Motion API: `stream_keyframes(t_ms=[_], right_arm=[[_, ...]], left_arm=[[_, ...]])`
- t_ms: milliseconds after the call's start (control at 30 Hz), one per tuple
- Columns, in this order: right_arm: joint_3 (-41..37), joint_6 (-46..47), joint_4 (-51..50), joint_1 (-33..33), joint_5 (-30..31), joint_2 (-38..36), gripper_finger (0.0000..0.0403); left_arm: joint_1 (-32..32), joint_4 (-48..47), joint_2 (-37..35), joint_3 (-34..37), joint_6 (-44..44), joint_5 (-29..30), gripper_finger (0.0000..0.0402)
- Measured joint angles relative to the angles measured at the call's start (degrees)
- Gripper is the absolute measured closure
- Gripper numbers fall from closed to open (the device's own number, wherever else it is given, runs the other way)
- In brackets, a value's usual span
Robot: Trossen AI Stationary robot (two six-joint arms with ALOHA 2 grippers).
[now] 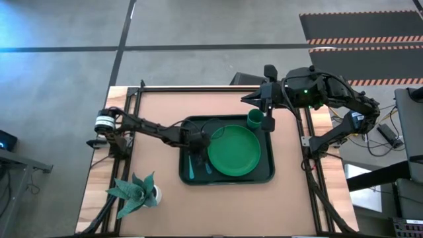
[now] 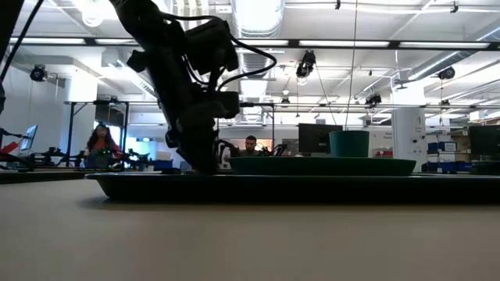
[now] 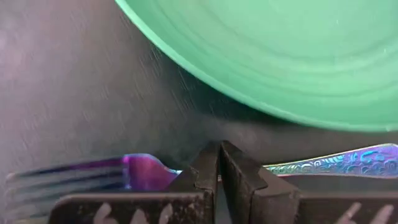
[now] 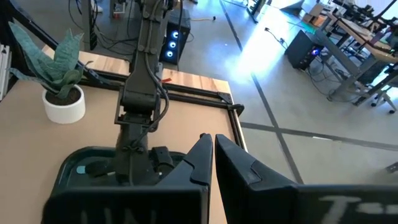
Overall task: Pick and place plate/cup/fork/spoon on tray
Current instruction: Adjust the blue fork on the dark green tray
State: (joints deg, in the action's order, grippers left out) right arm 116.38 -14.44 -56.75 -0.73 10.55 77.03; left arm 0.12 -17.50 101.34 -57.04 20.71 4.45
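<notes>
On the tray [image 1: 268, 170] we are seeing the plate [image 1: 234, 151] lying flat, with the cup [image 1: 255, 119] standing by its far right corner. Our left gripper [image 1: 196, 140] has its empty, shut fingers over the fork [image 3: 99, 177], low beside the plate. Our right gripper [image 1: 250, 98], fingers together, is hovering past the tray's far edge.

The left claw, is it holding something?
No. The left gripper is shut and empty over the slim purple-blue fork's neck, beside the round green plastic plate.
</notes>
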Motion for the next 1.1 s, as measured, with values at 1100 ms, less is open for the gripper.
stream_keyframes(t_ms=[1100], right_arm=[[0.0,-1.4,1.9,0.0,-1.6,0.0,0.0394]], left_arm=[[-5.7,-0.3,0.3,-2.2,2.9,-6.4,0.0402]])
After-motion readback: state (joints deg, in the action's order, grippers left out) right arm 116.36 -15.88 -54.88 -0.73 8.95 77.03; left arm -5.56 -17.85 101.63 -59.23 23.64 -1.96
